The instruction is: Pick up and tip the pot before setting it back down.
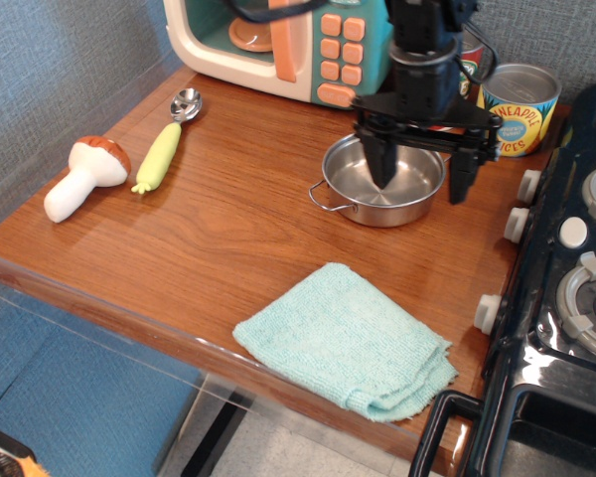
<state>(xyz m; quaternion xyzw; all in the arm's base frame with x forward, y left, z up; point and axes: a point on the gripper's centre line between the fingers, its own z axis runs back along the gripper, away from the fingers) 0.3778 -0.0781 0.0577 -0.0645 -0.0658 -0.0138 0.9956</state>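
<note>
Here's the single overhead-front view, and the black gripper [422, 177] is hanging over the right-hand part of the stainless-steel pot [382, 184], fingers spread wide and grasping nothing: the left finger [381, 164] dips inside the bowl, the right finger [460, 177] sits outside the rim at the pot's 3 o'clock. The pot sits flat on the wooden counter [209, 238], toward the back right, with one wire loop handle [325, 198] poking out at its 8 o'clock (the opposite handle is hidden behind the arm). At 12 o'clock from the pot, just behind the arm, a red-labelled tin [471, 58] peeks out, mostly covered, and at about 1 o'clock stands the pineapple slices tin [518, 106], apart from the pot. The toy microwave [278, 45] with its orange buttons sits at the pot's 11 o'clock. Well off at 9 o'clock lie a metal spoon [186, 102] with a yellow-green handle and a toy mushroom [83, 177]. At 6 o'clock, near the front edge, a folded pale-green cloth [350, 340]. The black toy stove [566, 298] flanks the counter at 3 o'clock.
</note>
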